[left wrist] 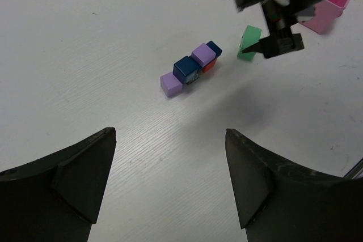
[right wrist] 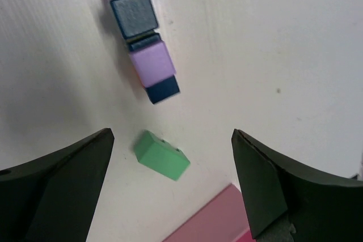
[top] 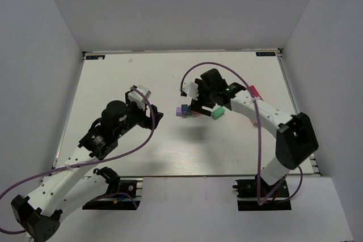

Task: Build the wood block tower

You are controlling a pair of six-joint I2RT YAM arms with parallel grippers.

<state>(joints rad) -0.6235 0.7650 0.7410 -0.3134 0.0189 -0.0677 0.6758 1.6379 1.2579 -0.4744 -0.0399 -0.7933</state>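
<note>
One small green painted wood block (right wrist: pixel 161 162) lies loose on the white table (left wrist: pixel 85 55). It sits crooked, near the end of the low pile of purple, dark blue and red wood blocks (right wrist: pixel 142 43) but not touching it. The flat pink tray (right wrist: pixel 210 219) is just on its other side.

My right claw (right wrist: pixel 171 134) hangs over the green block with its two fingers spread wide and nothing in them. My left claw (left wrist: pixel 170 131) is wide too, holds nothing, and waits well apart from the pile.

I think the job now is to pick up the green block and put it on top. To do that well, I would first turn the right wrist so the fingers face two flat sides, not the corners. Then I would go straight down, close softly, and lift before moving over. The pile is tiny and light, so one bump could push it apart. I would set the block down slowly and let go only when it sits flat.
</note>
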